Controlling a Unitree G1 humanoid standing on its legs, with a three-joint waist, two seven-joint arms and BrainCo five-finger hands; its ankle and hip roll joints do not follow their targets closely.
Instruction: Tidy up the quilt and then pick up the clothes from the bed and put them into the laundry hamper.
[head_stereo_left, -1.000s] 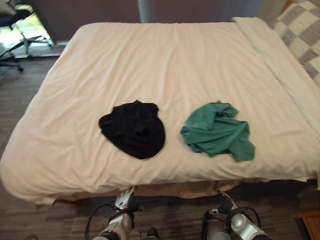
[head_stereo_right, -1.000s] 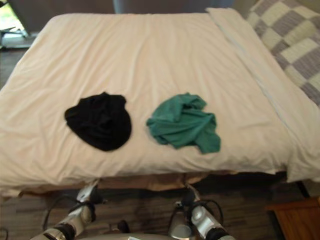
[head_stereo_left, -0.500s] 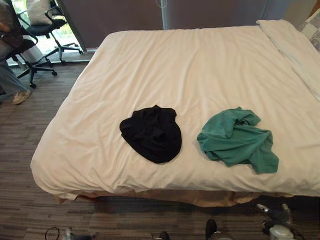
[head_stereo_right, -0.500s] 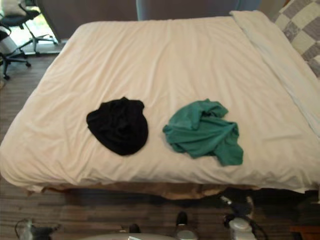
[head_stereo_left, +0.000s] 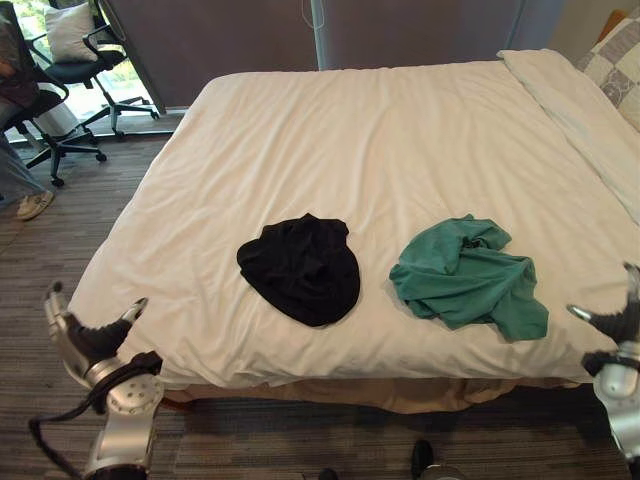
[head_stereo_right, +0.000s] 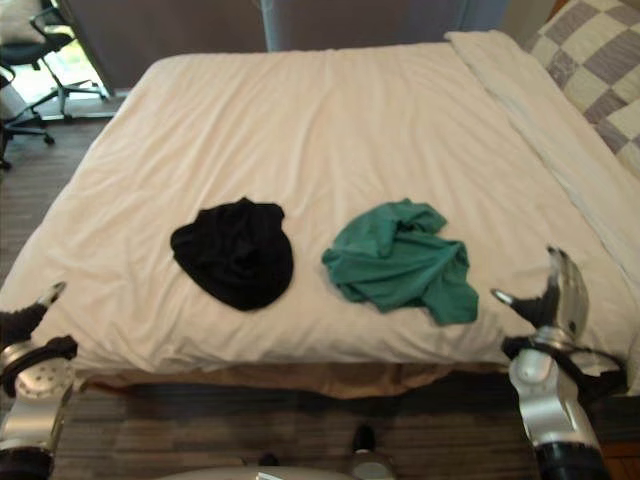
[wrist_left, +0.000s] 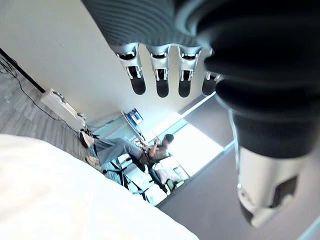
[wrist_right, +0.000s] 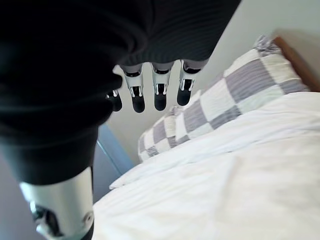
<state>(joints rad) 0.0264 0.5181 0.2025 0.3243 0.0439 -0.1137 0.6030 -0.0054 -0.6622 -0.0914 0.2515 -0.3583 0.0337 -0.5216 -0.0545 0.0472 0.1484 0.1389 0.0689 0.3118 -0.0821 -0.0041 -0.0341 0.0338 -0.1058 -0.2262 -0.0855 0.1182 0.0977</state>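
Note:
A cream quilt (head_stereo_left: 380, 140) lies smooth over the bed. On it, near the front edge, a black garment (head_stereo_left: 300, 268) is bunched at the middle and a green garment (head_stereo_left: 465, 275) is crumpled to its right. My left hand (head_stereo_left: 85, 340) is raised at the bed's front left corner, fingers straight and empty. My right hand (head_stereo_right: 555, 290) is raised at the front right edge, right of the green garment, fingers also straight and holding nothing. Both hands stay clear of the clothes.
A grey-and-white checked pillow (head_stereo_right: 590, 70) lies at the bed's right end. Office chairs (head_stereo_left: 70, 60) stand on the floor at the back left, with a seated person (wrist_left: 142, 150) there. Dark wood floor runs along the bed's front and left.
Both hands have risen from low below the bed's front edge to its two front corners. The camera has shifted, so the bed sits differently in the picture; the clothes have not moved.

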